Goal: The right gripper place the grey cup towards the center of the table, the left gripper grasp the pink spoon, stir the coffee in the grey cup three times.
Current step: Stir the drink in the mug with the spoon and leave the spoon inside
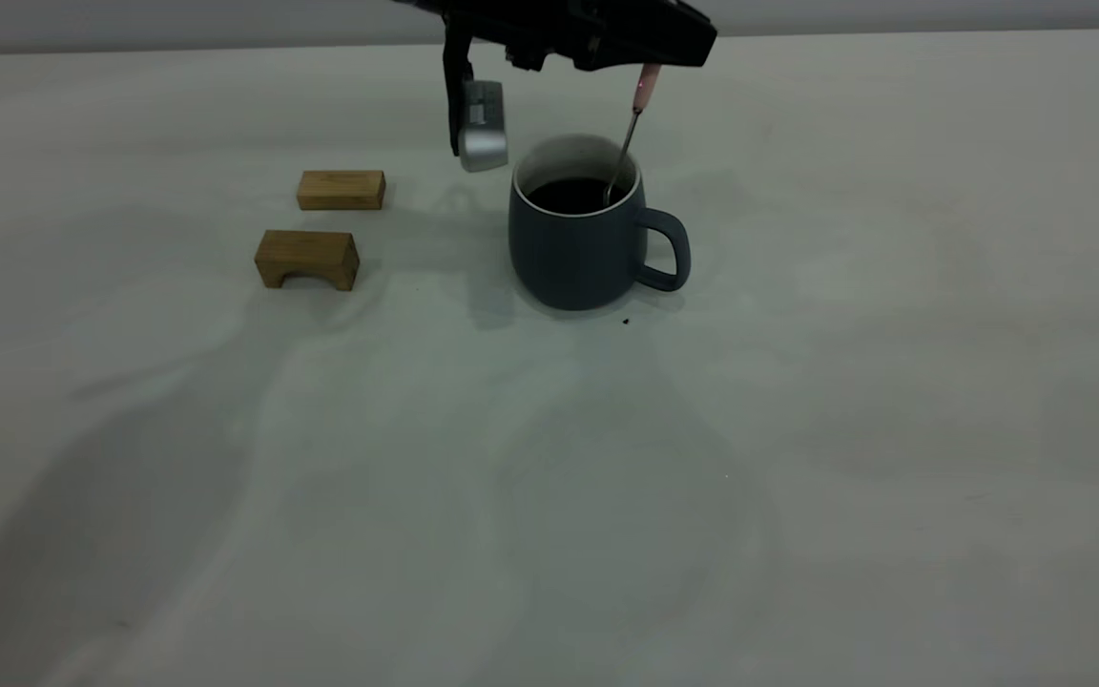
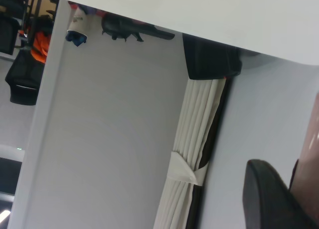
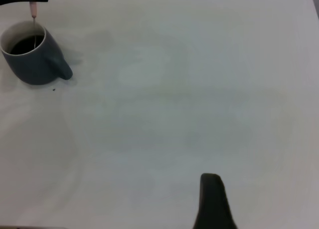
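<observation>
The grey cup (image 1: 578, 239) stands upright near the middle of the table (image 1: 798, 429), its handle pointing right, with dark coffee (image 1: 569, 196) inside. Above its right rim, my left gripper (image 1: 650, 65) is shut on the pink spoon (image 1: 638, 105). The spoon hangs steeply, its metal bowl dipped in the coffee. In the left wrist view one dark finger (image 2: 266, 196) lies against the blurred pink handle (image 2: 310, 159). My right gripper (image 3: 219, 209) is parked far from the cup (image 3: 32, 64), open, with one finger showing.
Two wooden blocks lie left of the cup: a flat one (image 1: 341, 190) and an arched one (image 1: 307, 259). A tiny dark speck (image 1: 625, 322) sits just in front of the cup. Bare table stretches to the front and right.
</observation>
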